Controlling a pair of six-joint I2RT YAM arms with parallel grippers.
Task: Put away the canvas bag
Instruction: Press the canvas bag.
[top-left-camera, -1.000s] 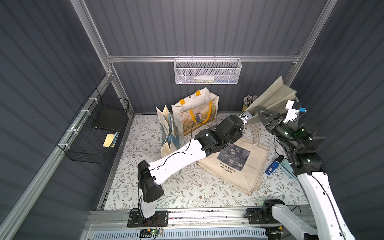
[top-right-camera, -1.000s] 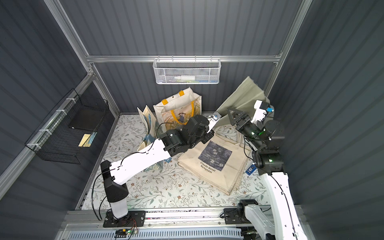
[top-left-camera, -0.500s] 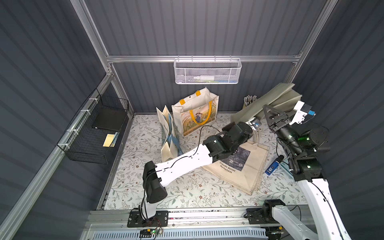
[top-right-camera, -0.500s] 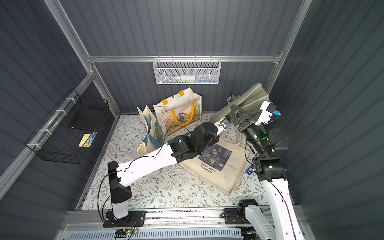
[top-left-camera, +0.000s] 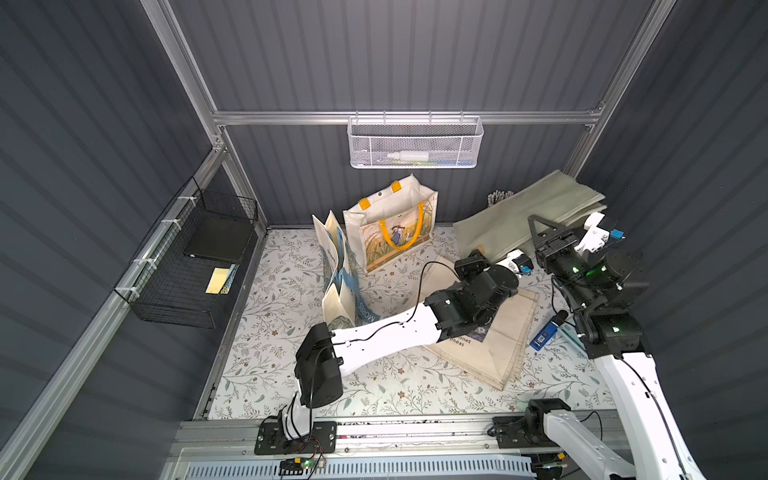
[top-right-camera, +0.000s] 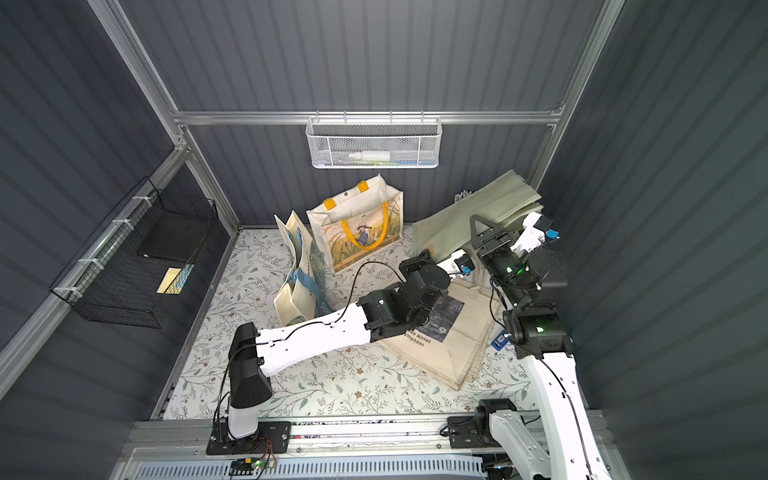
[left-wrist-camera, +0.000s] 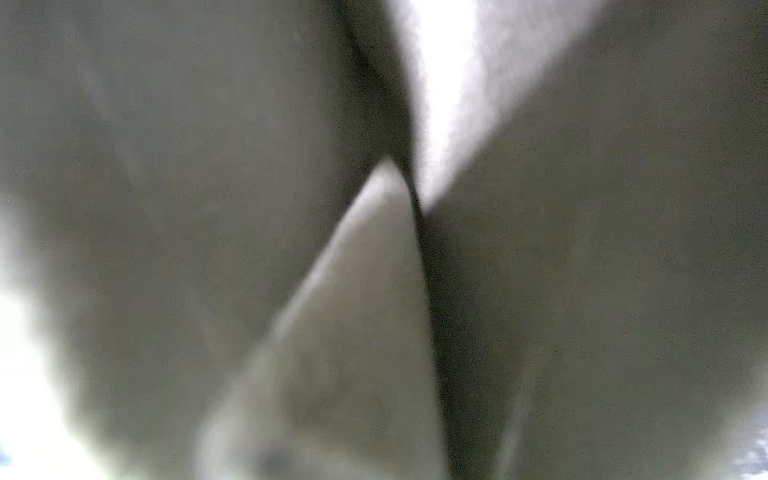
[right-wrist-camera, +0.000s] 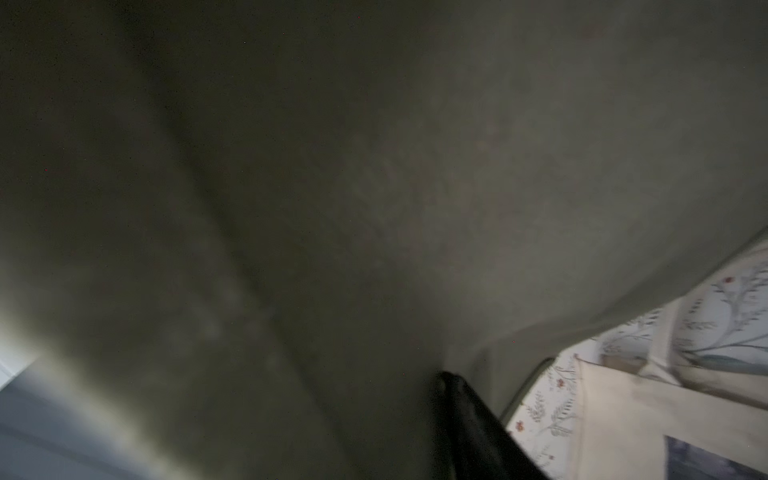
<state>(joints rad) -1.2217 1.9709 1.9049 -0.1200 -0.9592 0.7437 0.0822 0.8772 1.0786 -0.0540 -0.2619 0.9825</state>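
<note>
Blurred canvas bag across wrist views

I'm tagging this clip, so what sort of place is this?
Likely a mock closet or shed: corrugated grey walls, a white mesh basket hung at the back, a black wire side basket.

We saw dark grey ribbed walls on three sides, framed by silver metal rails. The floor was pale and printed all over with leafy sprigs. A white mesh basket hung from the back rail, and a black wire basket hung on the left wall. The light was even.
</note>
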